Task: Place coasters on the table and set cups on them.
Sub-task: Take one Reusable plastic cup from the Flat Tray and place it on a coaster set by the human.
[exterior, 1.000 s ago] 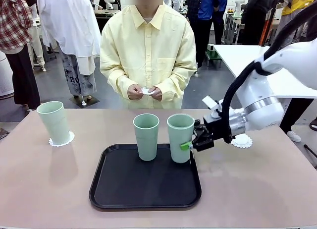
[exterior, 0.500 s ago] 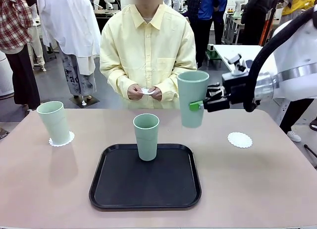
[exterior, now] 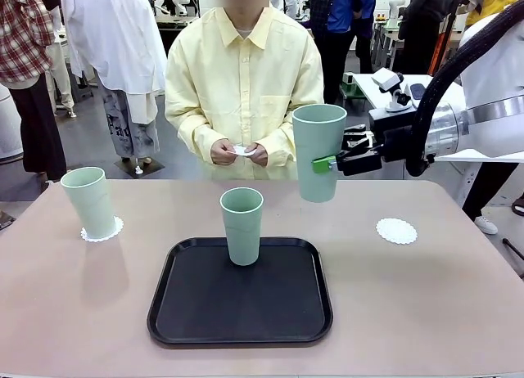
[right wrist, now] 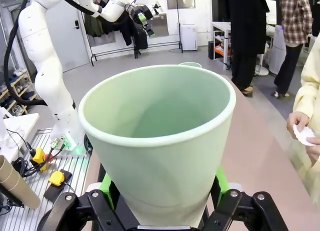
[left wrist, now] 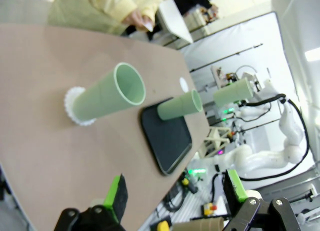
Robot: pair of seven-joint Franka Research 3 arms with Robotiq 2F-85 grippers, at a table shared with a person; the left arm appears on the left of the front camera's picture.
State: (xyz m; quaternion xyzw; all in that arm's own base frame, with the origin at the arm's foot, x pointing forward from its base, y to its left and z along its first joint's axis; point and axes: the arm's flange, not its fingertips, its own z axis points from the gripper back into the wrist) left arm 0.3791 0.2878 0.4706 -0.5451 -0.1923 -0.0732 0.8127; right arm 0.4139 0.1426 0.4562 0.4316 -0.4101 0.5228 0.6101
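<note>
My right gripper (exterior: 327, 163) is shut on a mint-green cup (exterior: 318, 152), holding it upright in the air above the table (exterior: 426, 296), right of the tray. In the right wrist view that cup (right wrist: 160, 141) sits between the green pads (right wrist: 220, 182). A second cup (exterior: 242, 225) stands on the black tray (exterior: 240, 312). A third cup (exterior: 89, 201) stands on a coaster (exterior: 103, 231) at the far left. A bare coaster (exterior: 396, 230) lies on the right of the table. My left gripper (left wrist: 175, 196) is open, off the table's left end, looking along it at the cup on its coaster (left wrist: 107, 94).
A person in a yellow shirt stands at the far side, hands (exterior: 239, 153) together holding something white. A white table (exterior: 458, 132) stands behind my right arm. Other people stand farther back.
My right gripper has lifted the cup off the tray, up and slightly right. Over the last half second it rose a little more. The other cups and coasters stay put.
</note>
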